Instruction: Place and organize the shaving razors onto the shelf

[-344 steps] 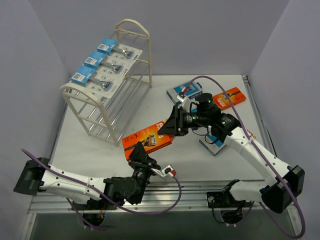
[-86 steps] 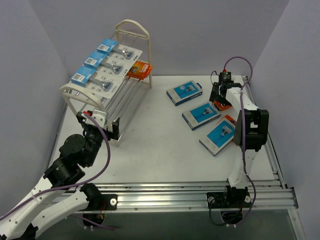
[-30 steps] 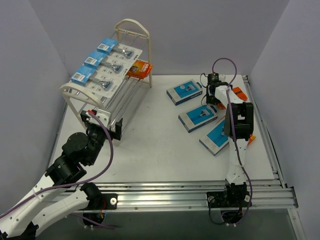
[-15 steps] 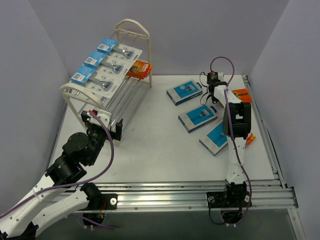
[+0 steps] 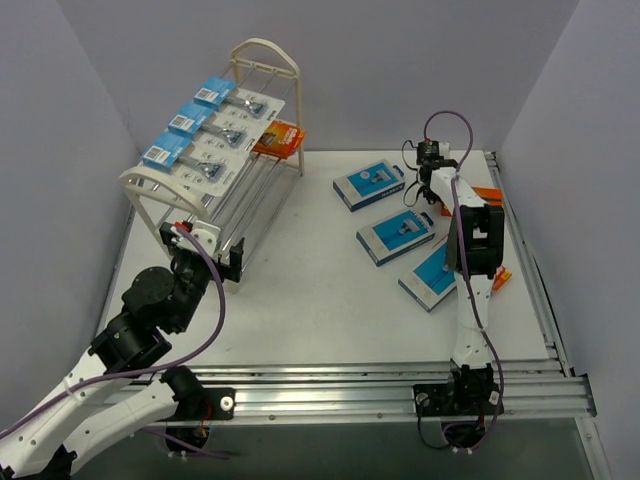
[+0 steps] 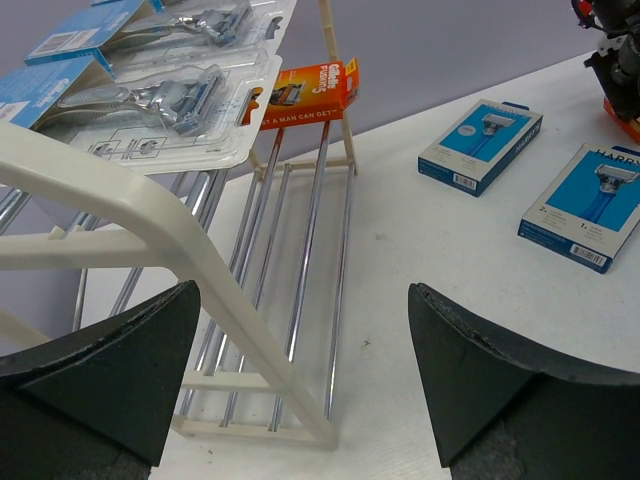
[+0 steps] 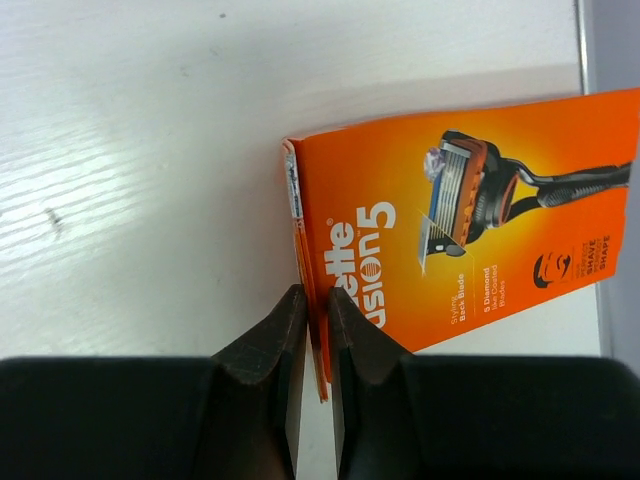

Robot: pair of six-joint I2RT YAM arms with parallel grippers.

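On the white table [image 5: 300, 290], far left: cream shelf [image 5: 262, 50], three blister cards [image 5: 215, 135] flat along its top tier, one orange box [image 5: 279, 137] at its far end, just past the cards. Right of it, flat on the table, three blue-and-white boxes [image 5: 398, 235]. By the shelf's near end, left gripper [image 6: 303, 295] spread wide, holding nothing. Far right, right gripper [image 7: 311, 300] pressed together, pinching the edge of a second orange box [image 7: 470, 220].
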